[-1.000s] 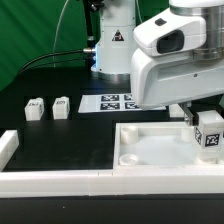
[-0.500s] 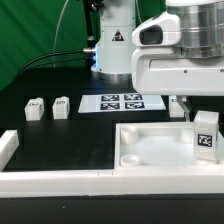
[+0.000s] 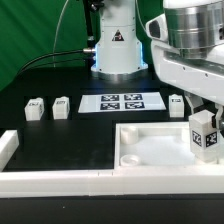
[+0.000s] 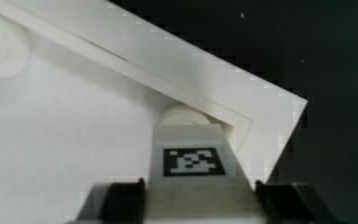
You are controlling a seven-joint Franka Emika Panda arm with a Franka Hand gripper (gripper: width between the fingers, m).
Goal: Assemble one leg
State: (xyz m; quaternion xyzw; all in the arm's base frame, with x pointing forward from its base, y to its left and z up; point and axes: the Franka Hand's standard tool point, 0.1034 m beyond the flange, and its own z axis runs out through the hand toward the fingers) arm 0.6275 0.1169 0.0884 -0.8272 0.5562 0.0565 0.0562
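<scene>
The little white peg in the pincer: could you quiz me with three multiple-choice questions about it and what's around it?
1. Where is the held leg?
A) at the tray's corner, the exterior view's right
B) on the marker board
C) on the floor

2. How many loose legs lie on the black table?
A) one
B) three
C) five

3. The pincer is:
A) open, empty
B) shut on the leg
C) out of sight

Answers: 1A, the wrist view shows the tray corner beside it; 2B, two at left, one at right; 3B, fingers flank both its sides.
</scene>
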